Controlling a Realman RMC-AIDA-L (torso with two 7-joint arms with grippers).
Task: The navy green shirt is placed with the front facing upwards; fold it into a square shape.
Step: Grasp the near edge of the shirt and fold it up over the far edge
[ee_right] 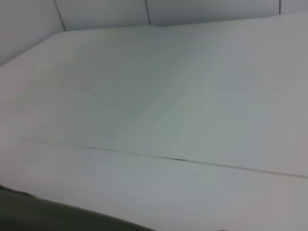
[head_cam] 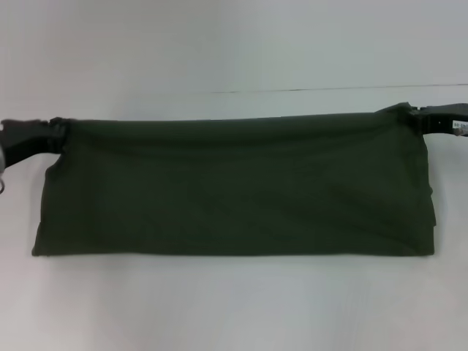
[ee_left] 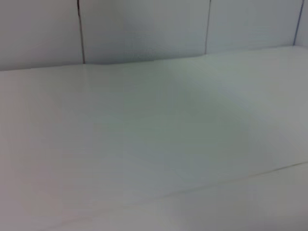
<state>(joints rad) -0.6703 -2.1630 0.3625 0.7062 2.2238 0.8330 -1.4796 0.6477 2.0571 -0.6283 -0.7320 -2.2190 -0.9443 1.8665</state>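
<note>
Green shirt (head_cam: 234,190) lies as a wide band on your white table (head_cam: 234,44); left gripper (head_cam: 57,135) and right gripper (head_cam: 417,117) each pinch a far corner.

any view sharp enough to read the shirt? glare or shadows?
Head view: soft, hazy; navy green shirt reads as a dark band with faint folds, left pincer and right pincer at its far corners. Left wrist view: only the white table, blurred, soft shadow. Right wrist view: blurred, a dark shirt sliver at the edge.

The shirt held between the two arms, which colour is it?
The shirt is plain dark navy green, no print visible; the head view shows it best.
</note>
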